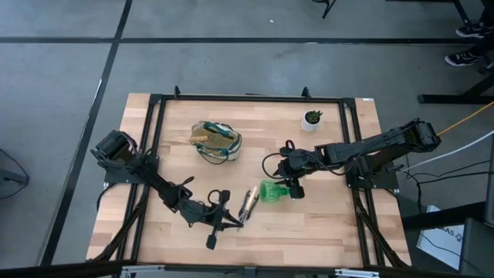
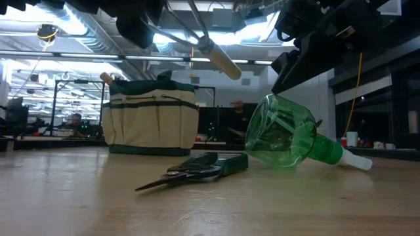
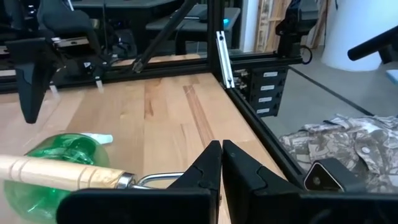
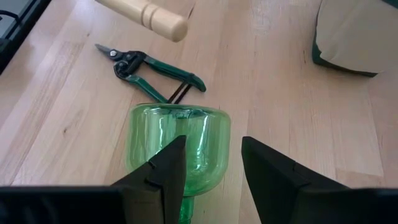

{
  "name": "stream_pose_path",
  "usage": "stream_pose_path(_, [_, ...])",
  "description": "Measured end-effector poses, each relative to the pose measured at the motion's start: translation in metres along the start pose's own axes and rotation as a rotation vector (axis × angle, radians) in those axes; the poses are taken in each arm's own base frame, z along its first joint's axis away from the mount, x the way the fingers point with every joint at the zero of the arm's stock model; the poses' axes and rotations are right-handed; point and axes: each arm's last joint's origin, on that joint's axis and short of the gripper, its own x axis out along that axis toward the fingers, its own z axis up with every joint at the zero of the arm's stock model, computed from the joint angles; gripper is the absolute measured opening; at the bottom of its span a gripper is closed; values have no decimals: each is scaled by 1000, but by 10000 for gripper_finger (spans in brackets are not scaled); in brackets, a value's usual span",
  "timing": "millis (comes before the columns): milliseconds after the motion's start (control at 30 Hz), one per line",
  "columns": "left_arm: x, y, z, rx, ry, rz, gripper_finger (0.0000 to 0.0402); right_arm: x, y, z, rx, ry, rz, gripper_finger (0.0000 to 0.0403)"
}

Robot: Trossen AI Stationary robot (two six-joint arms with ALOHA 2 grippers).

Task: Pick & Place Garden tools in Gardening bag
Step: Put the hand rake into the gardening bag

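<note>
My left gripper (image 3: 221, 163) (image 1: 228, 218) is near the table's front middle, shut on a wooden-handled tool (image 3: 59, 174) held up in the air (image 2: 220, 60). Below it the green-handled pruning shears (image 2: 197, 172) (image 4: 149, 65) lie flat on the table. The green spray bottle (image 1: 272, 191) (image 2: 285, 134) lies on its side, white nozzle toward the right. My right gripper (image 4: 211, 171) hangs open above the bottle without touching it. The cream gardening bag (image 1: 218, 141) (image 2: 151, 121) stands upright farther back, with a wooden handle sticking out of it. My left gripper pinches the tool's thin metal tines, well past the ferrule, between its two fingers. The fingers come nearly level from the table's left and lie across the tool. The wooden handle (image 4: 146, 15) sticks out sideways. The tool is lifted clear, above the shears.
A small green plant in a white pot (image 1: 312, 120) stands at the far right of the table. A black frame (image 1: 255, 99) runs around the table's edges. Bare wood lies between the bag and the shears (image 4: 273, 81).
</note>
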Motion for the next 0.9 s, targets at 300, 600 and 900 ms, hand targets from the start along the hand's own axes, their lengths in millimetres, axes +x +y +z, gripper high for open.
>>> stream_pose_path(300, [-3,3,2,14,26,65,3,0,0,0,0,0,0,158])
stream_pose_path(600, [-23,12,23,42,64,174,3,0,0,0,0,0,0,158])
stream_pose_path(900, [-46,21,47,120,73,255,3,0,0,0,0,0,0,158])
